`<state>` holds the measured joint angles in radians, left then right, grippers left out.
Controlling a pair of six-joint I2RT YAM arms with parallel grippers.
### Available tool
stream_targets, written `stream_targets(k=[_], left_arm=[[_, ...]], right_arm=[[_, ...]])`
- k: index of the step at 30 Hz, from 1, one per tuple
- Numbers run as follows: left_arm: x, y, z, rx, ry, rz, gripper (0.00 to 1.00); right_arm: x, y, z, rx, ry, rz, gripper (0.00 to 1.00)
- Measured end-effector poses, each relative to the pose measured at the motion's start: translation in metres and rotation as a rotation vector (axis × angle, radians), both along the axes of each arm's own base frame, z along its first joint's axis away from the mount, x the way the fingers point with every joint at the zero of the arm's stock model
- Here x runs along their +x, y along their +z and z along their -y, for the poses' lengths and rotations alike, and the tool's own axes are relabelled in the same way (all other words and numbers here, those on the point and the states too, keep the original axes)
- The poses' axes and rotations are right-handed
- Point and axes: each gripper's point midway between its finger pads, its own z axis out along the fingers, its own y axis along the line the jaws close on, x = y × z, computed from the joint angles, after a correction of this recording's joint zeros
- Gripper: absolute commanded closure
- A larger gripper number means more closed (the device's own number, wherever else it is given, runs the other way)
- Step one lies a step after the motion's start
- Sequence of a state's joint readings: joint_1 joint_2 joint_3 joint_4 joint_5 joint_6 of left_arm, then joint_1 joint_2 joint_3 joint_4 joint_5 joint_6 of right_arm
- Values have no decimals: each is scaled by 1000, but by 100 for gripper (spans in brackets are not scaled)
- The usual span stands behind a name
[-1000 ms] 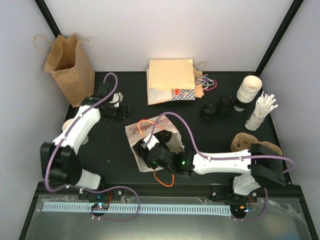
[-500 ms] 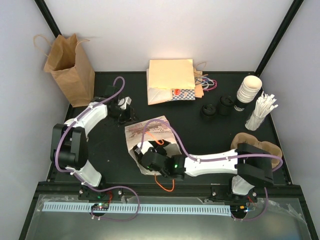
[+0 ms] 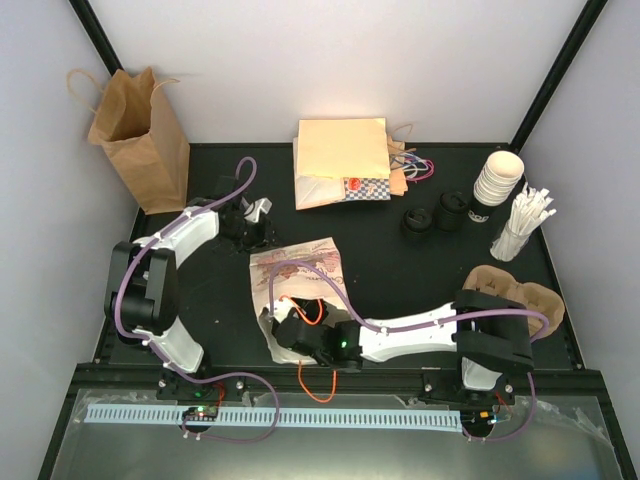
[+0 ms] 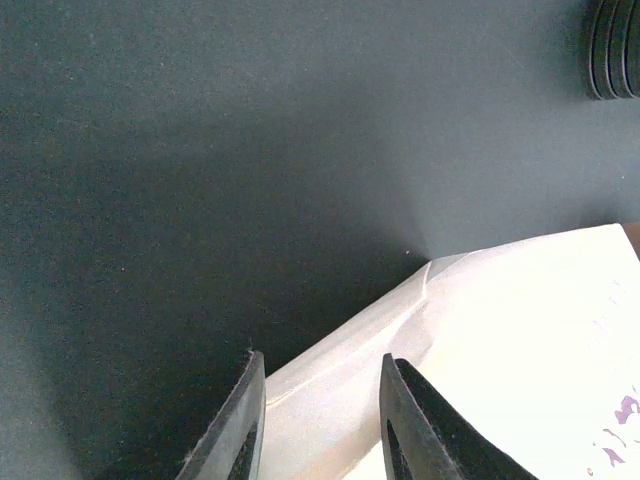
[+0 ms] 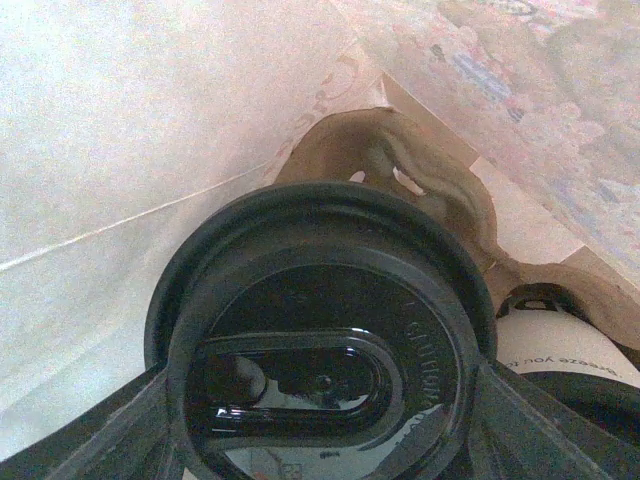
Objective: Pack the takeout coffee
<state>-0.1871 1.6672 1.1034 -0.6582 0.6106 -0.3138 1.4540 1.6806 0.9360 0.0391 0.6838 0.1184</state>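
Gripping one takeout coffee, right gripper; second cup beside; left gripper narrow over bag.

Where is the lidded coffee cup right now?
In the right wrist view the takeout coffee sits between the fingers of the right gripper, inside the white paper bag lying mid-table, with a brown pulp carrier just beyond it.

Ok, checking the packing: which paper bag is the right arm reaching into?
The white printed bag lying on its side mid-table. The brown bag stands upright at the far left, and the flat bags are stacked at the back edge.
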Motion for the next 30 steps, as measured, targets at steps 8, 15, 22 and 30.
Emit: stream_targets(k=[8, 15, 22, 30], left_arm=[[-6, -4, 2, -15, -21, -5, 67], [-11, -8, 4, -18, -41, -10, 67], [-14, -8, 6, -33, -54, -17, 70], [-17, -10, 8, -49, -60, -39, 70]], right_arm=[[4, -2, 7, -37, 6, 83, 70], [11, -1, 11, -85, -16, 159, 70], [11, -4, 7, -122, 4, 193, 70], [14, -9, 0, -183, 29, 249, 70]])
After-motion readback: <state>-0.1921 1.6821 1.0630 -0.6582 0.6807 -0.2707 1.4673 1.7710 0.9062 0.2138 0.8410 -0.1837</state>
